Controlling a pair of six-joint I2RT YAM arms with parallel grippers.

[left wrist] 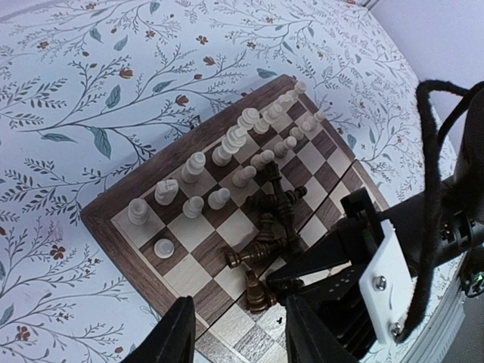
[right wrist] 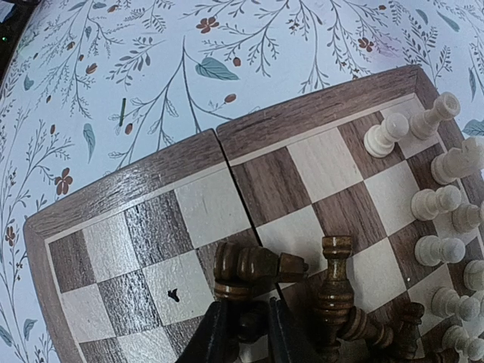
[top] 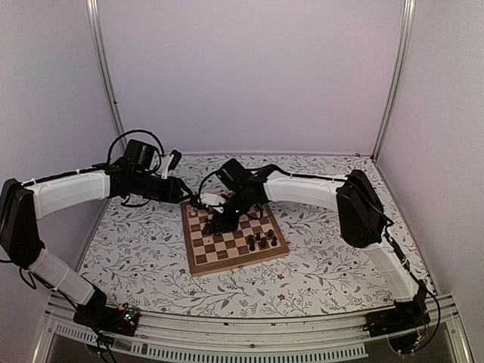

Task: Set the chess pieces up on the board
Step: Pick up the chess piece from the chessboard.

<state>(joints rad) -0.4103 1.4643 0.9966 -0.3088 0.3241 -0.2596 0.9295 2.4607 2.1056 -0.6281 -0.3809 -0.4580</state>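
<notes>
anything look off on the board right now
yes, some of the dark pieces lie toppled in a heap near the middle of the board, some across each other, while the pale pieces stand upright in rows along one side

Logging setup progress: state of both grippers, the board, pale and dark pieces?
left gripper: open, empty, raised.
right gripper: narrow, jaws around a dark piece.
board: unfolded, lying flat.
pale pieces: upright, mostly in two rows.
dark pieces: several toppled in a heap mid-board.
</notes>
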